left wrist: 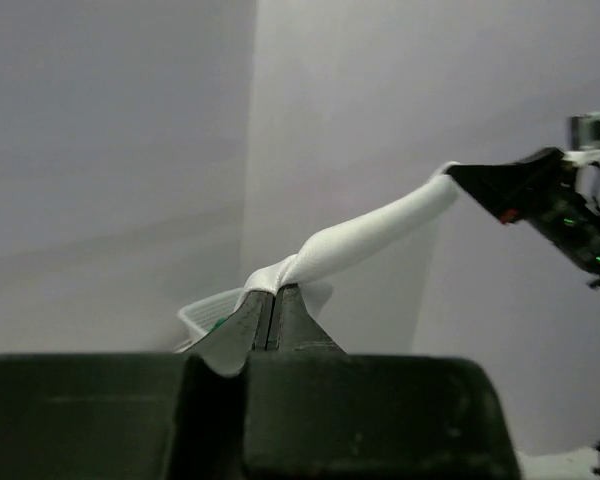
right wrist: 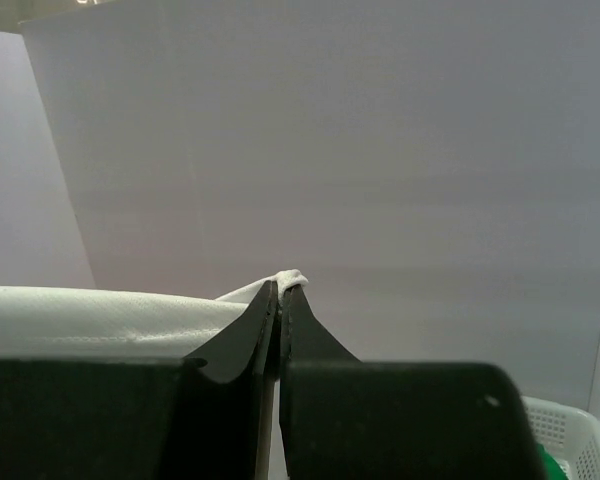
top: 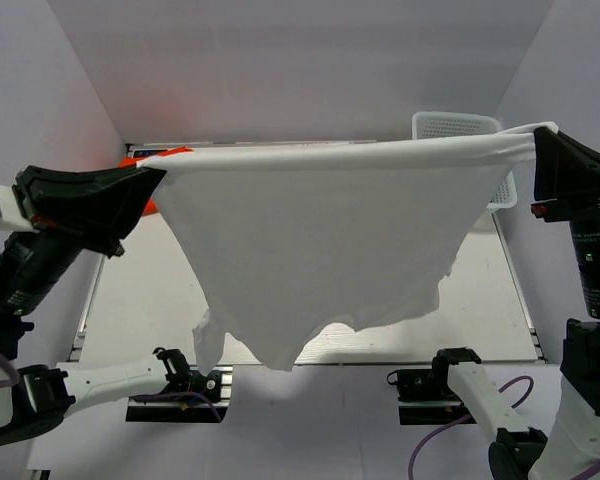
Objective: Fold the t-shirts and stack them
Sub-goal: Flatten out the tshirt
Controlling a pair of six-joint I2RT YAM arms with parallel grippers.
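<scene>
The white t-shirt (top: 320,250) hung in the air between the two arms, stretched taut along its top edge and draping down over the table (top: 140,300). The left gripper (top: 158,172) was pinched fully closed on the corner at nine o'clock, and the right gripper (top: 536,140) was likewise clamped tight on the corner at three o'clock; in each wrist view the taut cloth was held just at the tips of the closed jaws. That thin bite looked like the main risk: with the edge pulled so tight, a little more spread between the arms could have dragged a corner out of the jaws and dropped that side in a heap. The lower hem hung uneven, with a loose flap toward seven o'clock, so lowering it carelessly would likely have left creases or a doubled-over corner instead of a flat spread. Behind the left gripper, at ten o'clock, a bright orange t-shirt (top: 145,160) peeked out, and the white cloth could have landed over it. The white plastic basket (top: 458,126) stood at about one o'clock, just behind the taut edge near the right gripper, close enough that the cloth or gripper might have snagged its rim.
</scene>
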